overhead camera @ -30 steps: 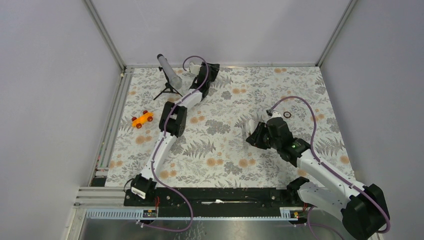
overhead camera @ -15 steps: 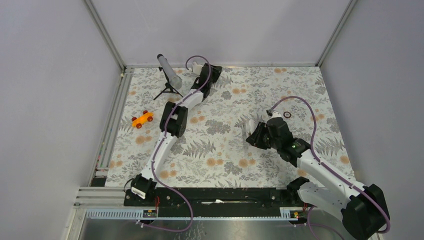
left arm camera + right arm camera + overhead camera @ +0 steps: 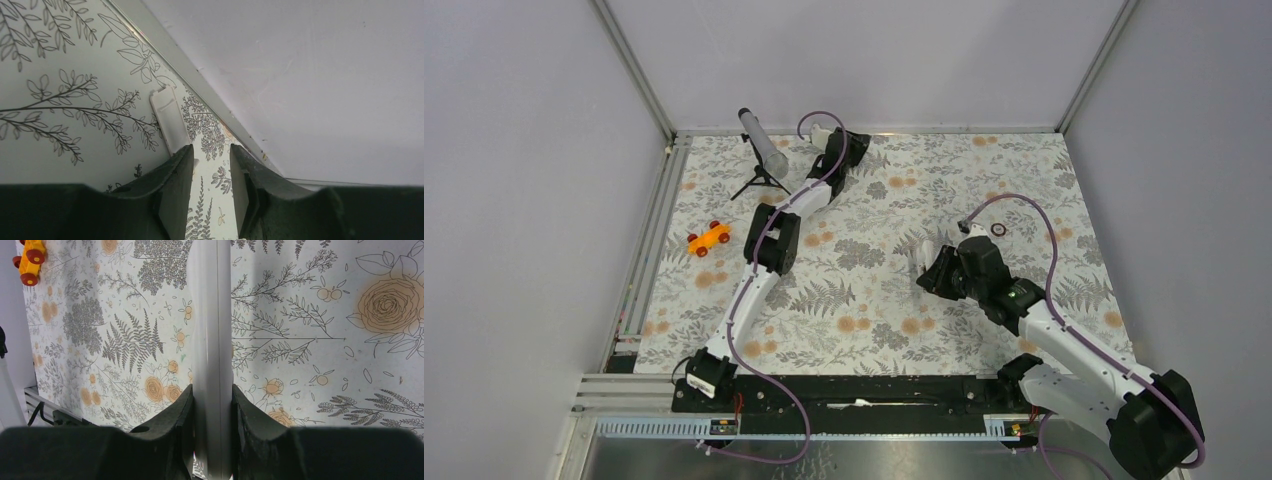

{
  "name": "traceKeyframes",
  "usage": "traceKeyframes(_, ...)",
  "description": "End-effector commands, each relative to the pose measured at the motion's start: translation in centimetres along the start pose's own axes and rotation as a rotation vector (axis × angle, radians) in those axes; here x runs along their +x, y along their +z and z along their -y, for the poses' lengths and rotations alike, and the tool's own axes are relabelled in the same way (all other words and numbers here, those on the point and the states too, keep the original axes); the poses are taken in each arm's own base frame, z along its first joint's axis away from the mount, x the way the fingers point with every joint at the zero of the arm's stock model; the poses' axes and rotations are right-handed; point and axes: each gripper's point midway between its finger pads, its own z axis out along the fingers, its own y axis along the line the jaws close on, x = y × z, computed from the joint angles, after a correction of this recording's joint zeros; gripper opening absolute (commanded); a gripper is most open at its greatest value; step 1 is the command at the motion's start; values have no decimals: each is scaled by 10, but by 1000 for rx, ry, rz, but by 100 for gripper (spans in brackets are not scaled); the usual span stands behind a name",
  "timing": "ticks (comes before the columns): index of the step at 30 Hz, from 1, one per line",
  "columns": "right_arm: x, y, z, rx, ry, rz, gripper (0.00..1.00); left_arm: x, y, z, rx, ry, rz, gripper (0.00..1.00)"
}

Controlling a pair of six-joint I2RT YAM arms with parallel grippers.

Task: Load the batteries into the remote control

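My right gripper (image 3: 934, 268) is shut on the white remote control (image 3: 210, 315), held edge-on between the pads above the floral mat. In the top view the remote (image 3: 921, 248) sticks out to the left of the gripper, right of the mat's middle. My left gripper (image 3: 211, 150) is open and empty, low over the mat at the back wall (image 3: 860, 142). A small flat white plate with a tab (image 3: 169, 119) lies on the mat just beyond its left fingertip. The batteries are not in view.
An orange toy car (image 3: 709, 238) sits at the mat's left and also shows in the right wrist view (image 3: 30, 257). A grey tube on a black tripod (image 3: 762, 150) stands at the back left. A thin black ring (image 3: 999, 229) lies behind the right arm. The back wall rail (image 3: 210, 85) is close to the left gripper.
My left gripper has moved a little to the right along the back wall. My right gripper has stayed in place, still holding the remote.
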Motion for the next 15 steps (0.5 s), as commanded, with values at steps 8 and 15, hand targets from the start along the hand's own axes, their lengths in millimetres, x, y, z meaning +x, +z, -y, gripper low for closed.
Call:
traceKeyframes(8,-10,-5,-3,-10,27,48,6,37,-26,52,94,80,-154,38)
traceKeyframes(15,-15,-11,4,30,30,72,6,76,-50,59,116,142,-276,37)
